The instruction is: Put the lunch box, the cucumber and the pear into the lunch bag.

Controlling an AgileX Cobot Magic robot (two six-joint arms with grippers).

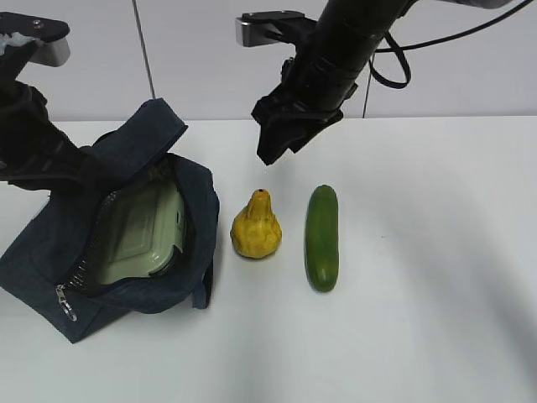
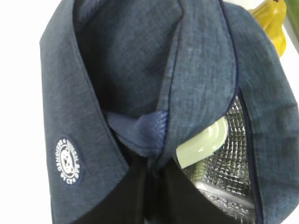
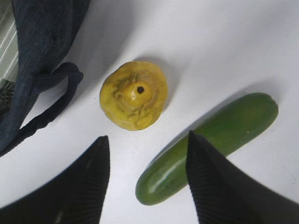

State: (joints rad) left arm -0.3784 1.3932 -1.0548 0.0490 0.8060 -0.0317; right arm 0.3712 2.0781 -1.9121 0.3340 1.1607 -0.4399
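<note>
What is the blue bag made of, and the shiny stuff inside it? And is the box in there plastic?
The lunch bag looks like woven fabric: matte navy, with a visible weave and stitched edges. Its lining looks like silvery foil, glinting with a quilted grid pattern. The lunch box lid looks like smooth plastic, pale green with a soft sheen and moulded edges, though that is a guess from its look.

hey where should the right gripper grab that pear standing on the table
Probably from straight above, closing the fingers across the pear at its wide lower body. It stands upright, stem end up, with bare table on both sides, the cucumber and the lunch bag each lying apart from it.
</note>
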